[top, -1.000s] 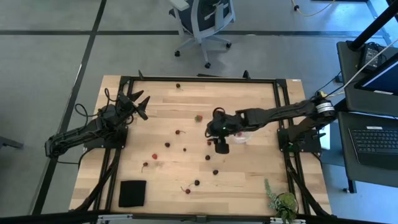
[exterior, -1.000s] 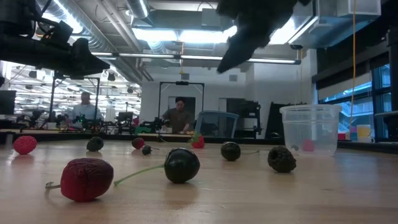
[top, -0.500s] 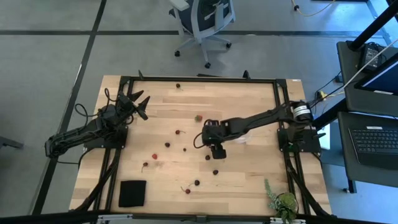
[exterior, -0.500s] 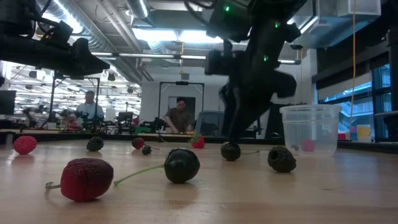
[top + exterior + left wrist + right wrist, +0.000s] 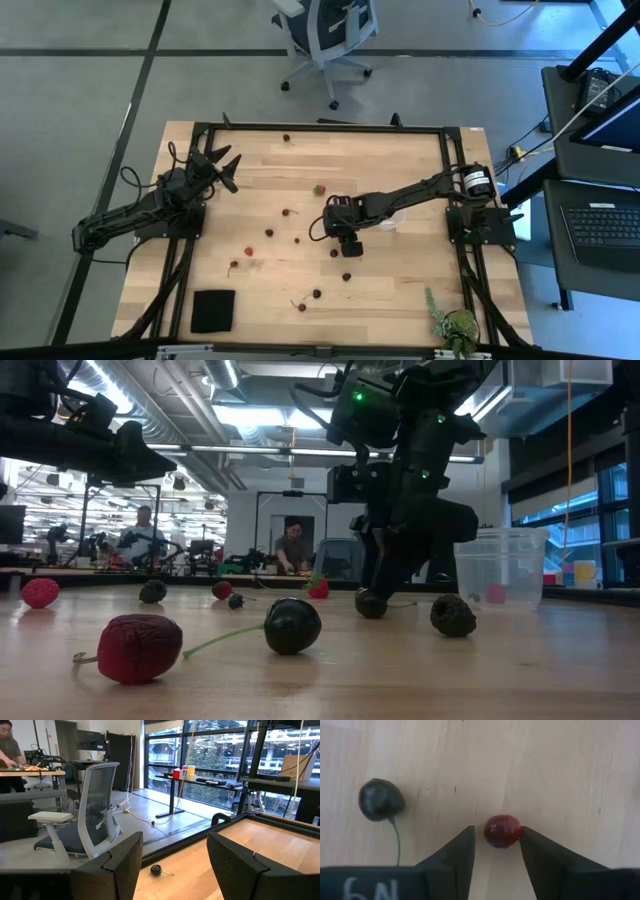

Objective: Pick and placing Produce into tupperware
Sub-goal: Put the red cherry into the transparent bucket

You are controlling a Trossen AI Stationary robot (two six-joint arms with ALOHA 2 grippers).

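Our right gripper sits low at mid-desk, fingers spread around a red cherry; the tub lies just right.

Only one marking can be read: pale handwritten characters that look like "6N", on the dark gripper body at the lower left of the right wrist view. They are cut off by the frame's bottom edge, so the reading is uncertain. No other label, brand or sign is legible in any view.
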